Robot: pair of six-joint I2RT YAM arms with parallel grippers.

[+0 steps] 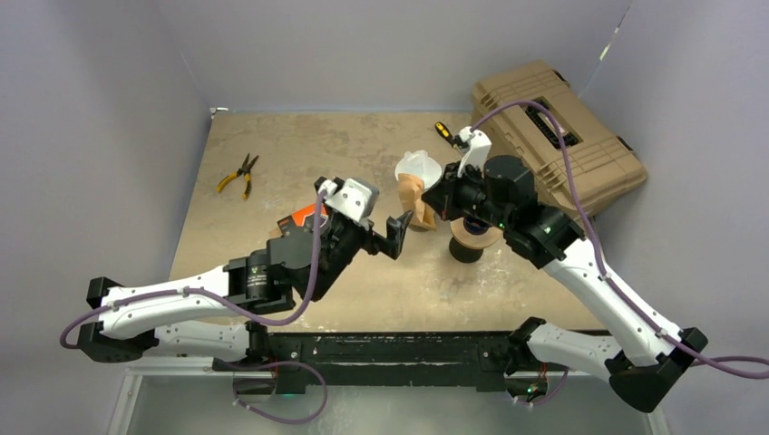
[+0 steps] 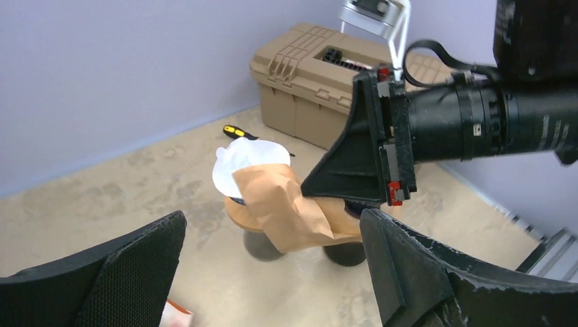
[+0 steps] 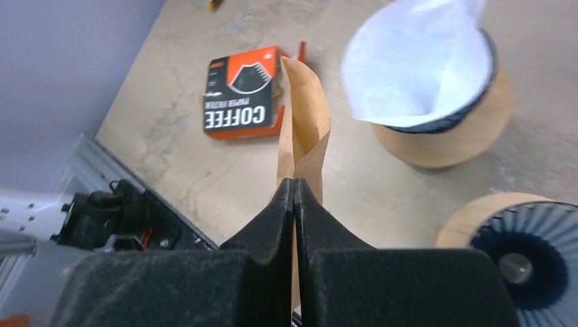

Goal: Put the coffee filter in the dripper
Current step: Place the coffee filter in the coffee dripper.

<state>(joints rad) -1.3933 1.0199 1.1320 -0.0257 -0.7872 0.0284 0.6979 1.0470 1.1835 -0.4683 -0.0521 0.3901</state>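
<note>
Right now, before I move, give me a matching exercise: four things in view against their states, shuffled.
Things:
1. brown filter
2. white filter
3. left gripper
4. box

States:
A. open, holding nothing
B. lying flat on the table
C. pinched in the right gripper
D. sitting in a dripper

Pairs: 1-C, 2-D, 3-A, 4-B
</note>
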